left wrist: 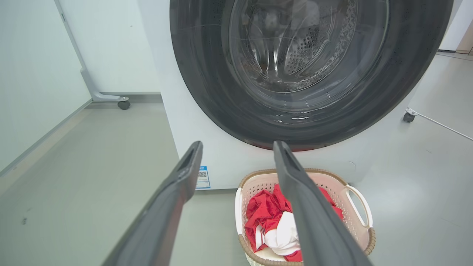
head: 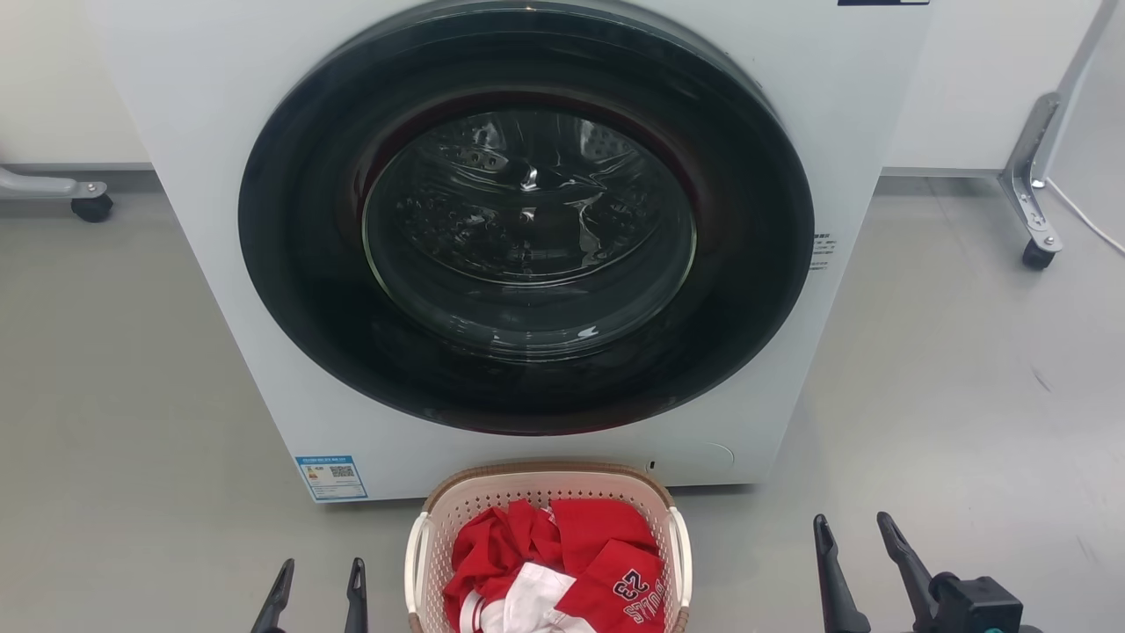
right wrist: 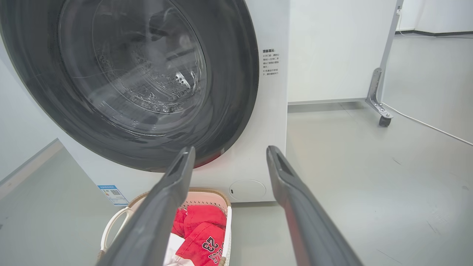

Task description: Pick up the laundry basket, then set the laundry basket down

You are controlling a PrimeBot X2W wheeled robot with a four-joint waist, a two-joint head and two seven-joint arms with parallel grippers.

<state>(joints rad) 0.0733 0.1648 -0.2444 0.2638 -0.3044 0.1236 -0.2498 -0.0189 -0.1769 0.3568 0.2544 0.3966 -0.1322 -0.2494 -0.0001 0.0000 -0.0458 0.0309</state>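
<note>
- Facing the washing machine (head: 220,132), the biggest thing here: white, round dark door (head: 527,220) shut, drum looks empty through the glass.
- Grey floor (head: 949,396) all round. The laundry basket (head: 545,482) stands on it just in front of the washer's base, far rim near the panel; can't tell if they touch.
- Key relation: the basket sits between my two arms, inboard of both. In the left wrist view it lies down-right of the fingers, in the right wrist view down-left.
- White handles face sideways: left handle (head: 413,563) toward my left arm, right handle (head: 681,549) toward my right. The near end is cut off at the head view's bottom edge, so I'm not sure of the long axis.
- Red and white clothes (head: 589,536) heaped inside, about rim level, clear of the handles.
- My left fingers (head: 355,589) are apart and hold nothing, just beside the left handle; this is the nearer arm.
- My right fingers (head: 826,571) are apart too and empty, further out from the right handle.
- Judgement: both arms need to come inward to the handles. Nothing lies between on the floor; only the washer front behind limits forward reach.
- Small stuff: blue sticker (head: 331,477) low on the washer, caster (head: 1037,255) well off to the right.
</note>
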